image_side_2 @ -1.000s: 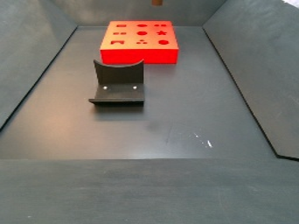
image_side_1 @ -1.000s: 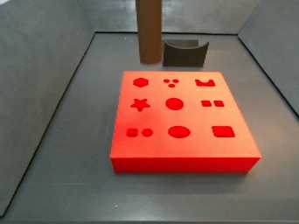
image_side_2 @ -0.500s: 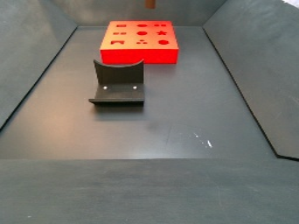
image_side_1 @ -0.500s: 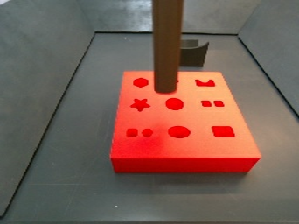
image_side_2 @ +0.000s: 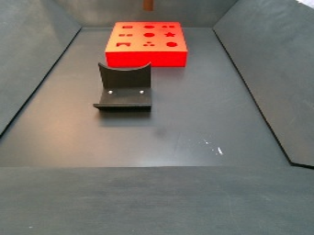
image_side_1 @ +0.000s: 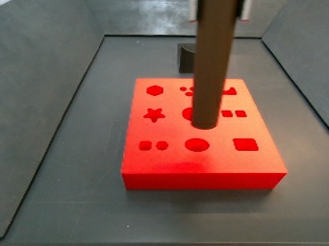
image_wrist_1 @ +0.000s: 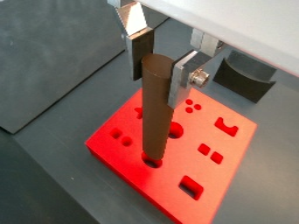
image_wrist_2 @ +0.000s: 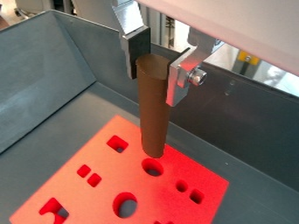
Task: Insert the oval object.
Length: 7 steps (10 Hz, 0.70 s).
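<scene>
I read the pincer as clenched on the oval object: in both wrist views the silver finger plates press against the upper part of the dark brown post, one on each side, and the post hangs upright between them.

Landmark: the red block, lying on the dark bench.
- The oval object stands vertical above the red block. In a side view its lower end overlaps the middle of the block's top face, over the round cutout in the centre row.
- In both wrist views the lower end lies at a round opening in the red block; I cannot tell whether the end is inside the opening or just above it.
- The pincer is above the red block, at the upper end of the post; only its finger plates and mount show.
- The red block's top face carries recessed shapes: a hexagon, a star, circles, an oval, squares and a notched shape.

The fixture stands on the bench, close to the red block, in a side view. Grey walls enclose the bench.
</scene>
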Motion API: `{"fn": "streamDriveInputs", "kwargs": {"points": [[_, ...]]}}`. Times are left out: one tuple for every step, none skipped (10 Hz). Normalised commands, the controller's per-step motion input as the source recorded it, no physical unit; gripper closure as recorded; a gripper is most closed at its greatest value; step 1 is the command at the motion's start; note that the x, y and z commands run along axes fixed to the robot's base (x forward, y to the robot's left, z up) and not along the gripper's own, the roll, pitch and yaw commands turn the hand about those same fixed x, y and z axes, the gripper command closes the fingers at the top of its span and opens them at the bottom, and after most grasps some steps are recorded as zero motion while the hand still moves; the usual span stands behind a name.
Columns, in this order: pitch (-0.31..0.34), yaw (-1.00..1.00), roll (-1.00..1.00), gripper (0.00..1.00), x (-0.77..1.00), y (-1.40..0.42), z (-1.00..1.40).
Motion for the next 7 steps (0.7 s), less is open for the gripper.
{"fn": "streamDriveInputs", "kwargs": {"points": [[0.156,0.00,0.46,1.00,0.68,-0.20,-0.22],[0.121,0.00,0.37,1.00,0.57,-0.17,-0.36],[0.000,0.00,0.08,1.00,0.10,0.00,-0.29],[-0.003,0.00,0.00,1.00,0.00,0.00,-0.29],[0.000,0.00,0.01,1.00,0.00,0.00,-0.27],[0.000,0.00,0.05,1.00,0.00,0.00,-0.04],[0.000,0.00,0.04,1.00,0.00,0.00,-0.04]]}}
